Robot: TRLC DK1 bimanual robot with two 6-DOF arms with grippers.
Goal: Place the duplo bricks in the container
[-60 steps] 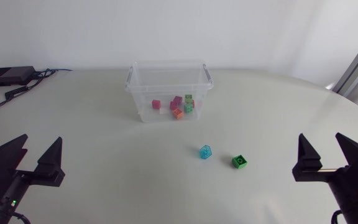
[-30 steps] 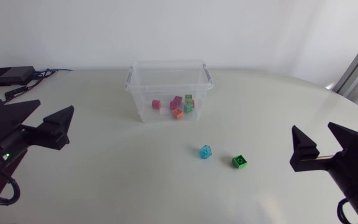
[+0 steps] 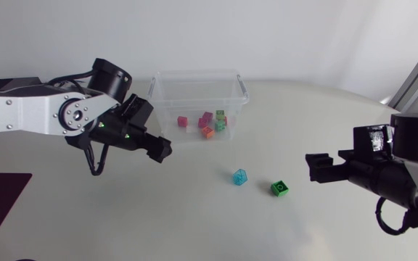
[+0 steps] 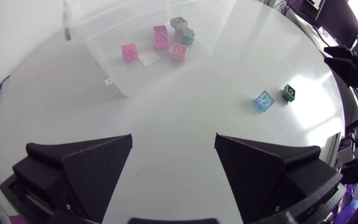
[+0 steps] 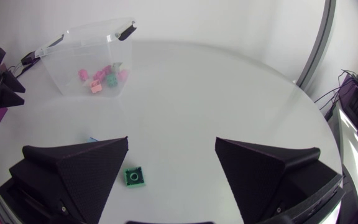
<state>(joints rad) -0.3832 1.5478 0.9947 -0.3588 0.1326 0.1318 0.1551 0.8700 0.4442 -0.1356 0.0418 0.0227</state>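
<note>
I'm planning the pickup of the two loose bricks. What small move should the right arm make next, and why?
Probably lower the right end effector onto the green brick. In the right wrist view that brick appears between its open fingers, untouched. It is nearer to this arm than the blue brick, and both lie outside the container.

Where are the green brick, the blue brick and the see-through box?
green brick (image 3: 280,188), head view, on its top face.
blue brick (image 3: 239,177), head view, middle of the side facing the camera.
clear box (image 3: 167,125), head view, bare front wall near a corner.
</note>
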